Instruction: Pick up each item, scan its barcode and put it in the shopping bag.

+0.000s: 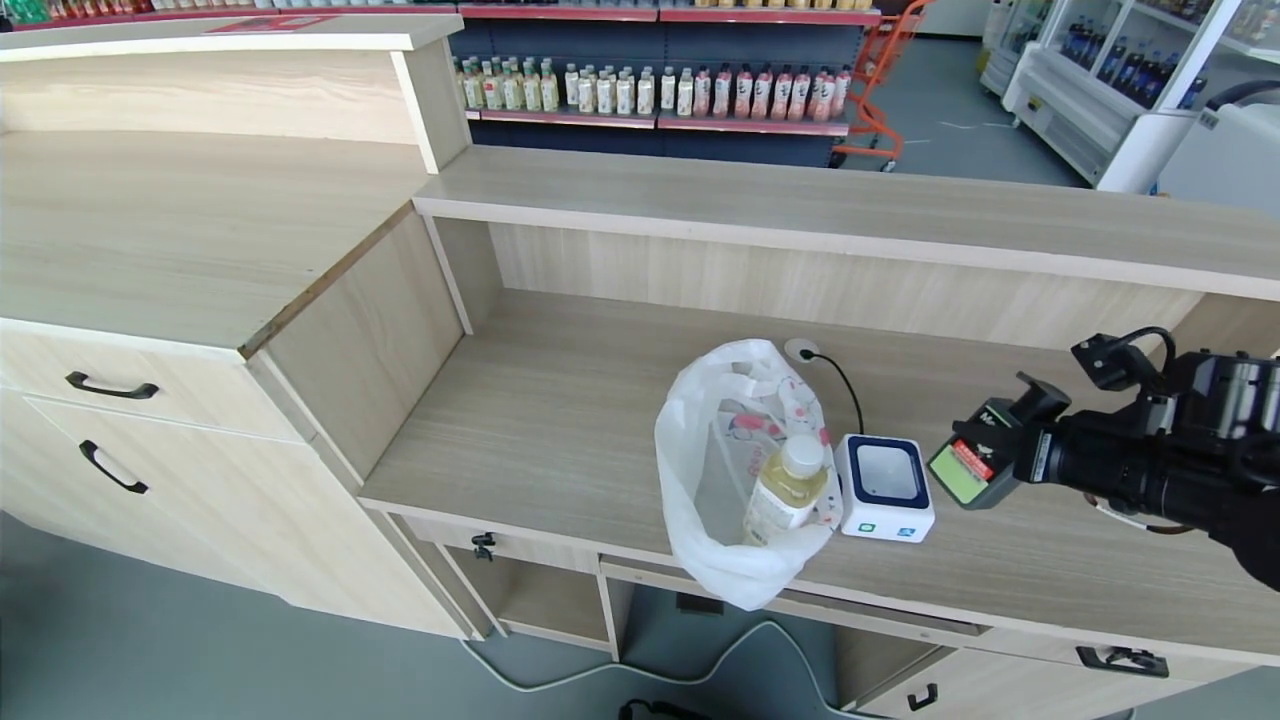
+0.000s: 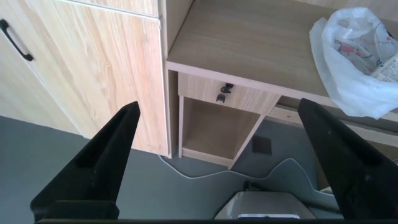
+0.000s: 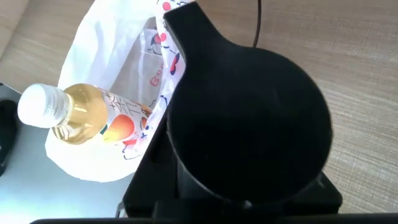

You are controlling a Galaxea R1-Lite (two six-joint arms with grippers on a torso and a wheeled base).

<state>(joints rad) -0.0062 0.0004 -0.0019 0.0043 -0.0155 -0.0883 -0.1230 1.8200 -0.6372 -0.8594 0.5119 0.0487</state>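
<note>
A white plastic shopping bag stands open at the front edge of the lower counter. A bottle of yellow drink with a white cap sits upright inside it. Just right of the bag is a small white scanner with a dark window. My right gripper is shut on a dark container with a green and red label, held in the air right of the scanner. From the right wrist, that black item hangs right of the bag and bottle. My left gripper hangs open above counter level, off the bag's side.
A black cable runs from the scanner to a grommet at the back of the counter. A raised ledge borders the back, and a taller cabinet with drawers stands to the left. An open cubby sits under the counter.
</note>
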